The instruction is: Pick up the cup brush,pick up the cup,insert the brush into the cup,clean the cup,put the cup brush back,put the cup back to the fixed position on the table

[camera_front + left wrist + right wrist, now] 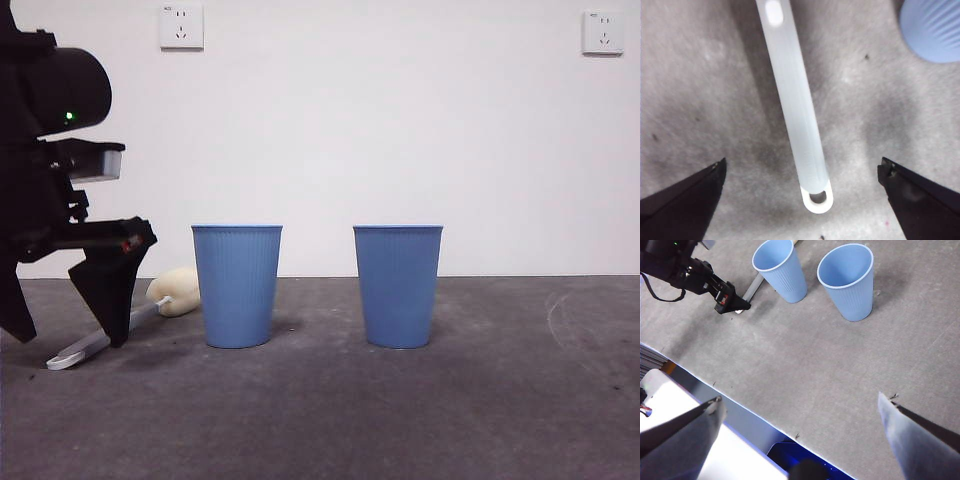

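The left tool (802,200) is spread wide and empty astride the brush (792,100), which lies on the worktop (400,420) beside the nearer cup (237,285); it is best centred before being closed.

Two cups (237,285) (398,285) side by side on the table (400,400), cup brush (120,328) lying just left of them.

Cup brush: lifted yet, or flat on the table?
Flat. The cup brush lies on the table; the left gripper straddles its handle, jaws open, not touching.
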Available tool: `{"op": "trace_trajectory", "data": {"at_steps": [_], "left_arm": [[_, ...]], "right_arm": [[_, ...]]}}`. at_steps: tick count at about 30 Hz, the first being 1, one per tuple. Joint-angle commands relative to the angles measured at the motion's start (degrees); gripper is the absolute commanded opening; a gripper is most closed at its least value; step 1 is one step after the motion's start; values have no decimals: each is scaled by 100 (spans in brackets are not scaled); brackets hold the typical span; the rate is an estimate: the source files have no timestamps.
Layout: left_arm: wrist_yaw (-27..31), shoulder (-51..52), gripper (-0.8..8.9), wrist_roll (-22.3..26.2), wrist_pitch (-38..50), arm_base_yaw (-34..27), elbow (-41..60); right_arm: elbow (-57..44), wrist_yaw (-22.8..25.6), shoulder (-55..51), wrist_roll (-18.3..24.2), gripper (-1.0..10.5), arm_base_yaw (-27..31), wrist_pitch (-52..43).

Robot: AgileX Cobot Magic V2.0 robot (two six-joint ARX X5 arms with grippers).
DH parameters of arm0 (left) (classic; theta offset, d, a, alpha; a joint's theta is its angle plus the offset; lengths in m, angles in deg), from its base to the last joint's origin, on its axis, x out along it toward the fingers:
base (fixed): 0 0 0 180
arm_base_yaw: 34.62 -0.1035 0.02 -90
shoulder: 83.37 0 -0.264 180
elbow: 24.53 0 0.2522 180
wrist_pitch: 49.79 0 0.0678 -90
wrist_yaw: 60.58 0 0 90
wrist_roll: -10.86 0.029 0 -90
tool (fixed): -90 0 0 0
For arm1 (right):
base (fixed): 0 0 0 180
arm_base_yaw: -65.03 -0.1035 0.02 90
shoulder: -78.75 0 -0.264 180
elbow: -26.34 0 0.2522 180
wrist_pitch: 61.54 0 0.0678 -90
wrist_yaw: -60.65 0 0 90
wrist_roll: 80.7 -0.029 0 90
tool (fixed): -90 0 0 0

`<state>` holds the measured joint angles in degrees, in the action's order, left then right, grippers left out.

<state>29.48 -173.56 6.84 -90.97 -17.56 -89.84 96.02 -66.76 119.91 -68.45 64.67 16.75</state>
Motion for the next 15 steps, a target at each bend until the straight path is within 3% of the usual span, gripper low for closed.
{"op": "trace_trajectory", "data": {"at_steps": [1, 5, 11, 15], "left_arm": [[20, -127, 561, -177, 50, 39, 2], [48, -188, 558, -210, 63, 59, 2], [271, -188, 342, -225, 74, 140, 2], [271, -188, 340, -238, 72, 179, 2]], "right_arm": [[15, -13, -2, -22, 594, -2, -17], [15, -13, -2, -22, 594, -2, -17], [15, -13, -2, -22, 594, -4, -15], [15, -13, -2, -24, 594, -4, -17]]}}
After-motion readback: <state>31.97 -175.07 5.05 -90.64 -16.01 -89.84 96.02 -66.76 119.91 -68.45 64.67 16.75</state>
